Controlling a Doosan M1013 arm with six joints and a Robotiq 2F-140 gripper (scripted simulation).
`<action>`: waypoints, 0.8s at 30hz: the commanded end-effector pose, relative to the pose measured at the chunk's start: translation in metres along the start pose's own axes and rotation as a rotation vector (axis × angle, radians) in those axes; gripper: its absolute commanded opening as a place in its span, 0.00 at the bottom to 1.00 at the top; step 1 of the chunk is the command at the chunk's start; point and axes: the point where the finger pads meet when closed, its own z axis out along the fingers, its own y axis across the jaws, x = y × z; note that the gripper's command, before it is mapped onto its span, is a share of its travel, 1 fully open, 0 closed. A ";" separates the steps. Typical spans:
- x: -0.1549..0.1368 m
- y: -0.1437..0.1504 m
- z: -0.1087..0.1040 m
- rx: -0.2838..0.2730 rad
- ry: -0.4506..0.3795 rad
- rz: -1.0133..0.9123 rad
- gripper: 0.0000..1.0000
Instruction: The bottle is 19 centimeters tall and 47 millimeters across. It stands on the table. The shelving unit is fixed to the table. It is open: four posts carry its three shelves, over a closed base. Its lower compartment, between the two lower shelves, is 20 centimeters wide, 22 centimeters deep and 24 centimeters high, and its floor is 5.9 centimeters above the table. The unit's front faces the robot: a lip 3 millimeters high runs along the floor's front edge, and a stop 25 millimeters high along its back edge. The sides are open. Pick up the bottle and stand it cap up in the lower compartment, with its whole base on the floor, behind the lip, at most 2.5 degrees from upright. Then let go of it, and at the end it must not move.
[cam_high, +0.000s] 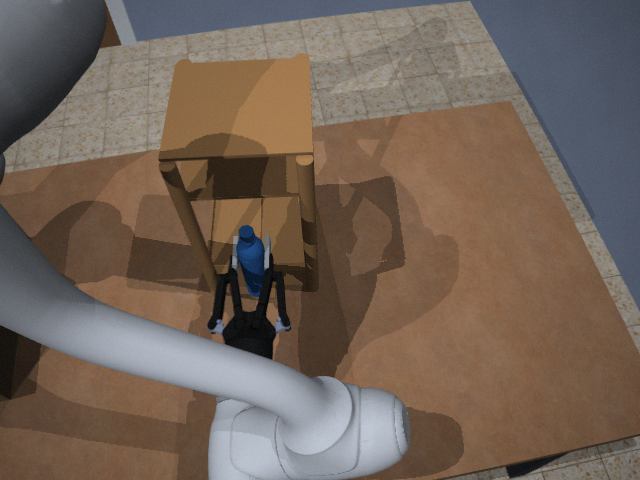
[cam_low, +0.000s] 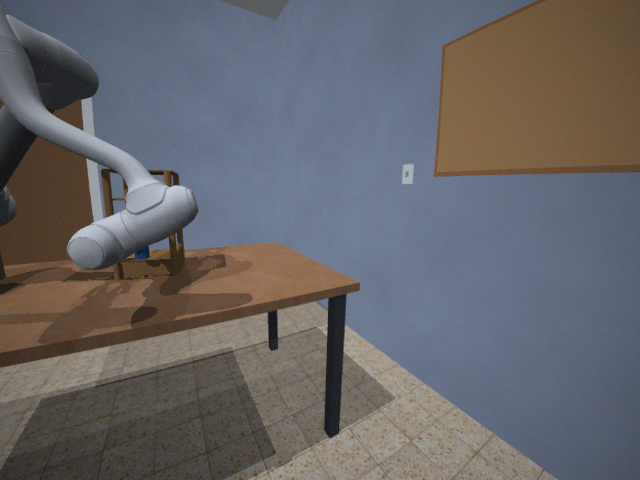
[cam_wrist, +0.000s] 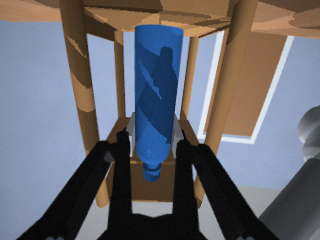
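Note:
The blue bottle (cam_high: 251, 276) (cam_low: 142, 252) (cam_wrist: 155, 95) stands cap up between my fingers. My gripper (cam_high: 251, 255) (cam_wrist: 153, 121) is shut on its upper body, just below the neck. The bottle is at the front opening of the wooden shelving unit (cam_high: 237, 103) (cam_low: 175, 246) (cam_wrist: 75, 75), between its two front posts and level with the lower compartment. I cannot tell whether its base touches the compartment floor. The wrist view is inverted, so the cap (cam_wrist: 151, 172) points down there. In the exterior view, the arm hides most of the bottle and the unit.
The unit stands on the brown table (cam_high: 465, 232) (cam_low: 258, 279). My grey arm (cam_high: 155, 351) (cam_low: 134, 227) reaches in from the front left. The right front post (cam_high: 306, 206) and left front post (cam_high: 188, 222) flank the bottle closely. A tiled floor (cam_low: 361, 439) surrounds the table.

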 end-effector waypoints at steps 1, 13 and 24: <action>0.000 0.000 0.007 0.000 0.000 0.000 0.00; 0.000 0.000 0.043 0.000 0.000 0.000 0.00; 0.000 0.000 0.066 0.000 0.000 0.000 0.00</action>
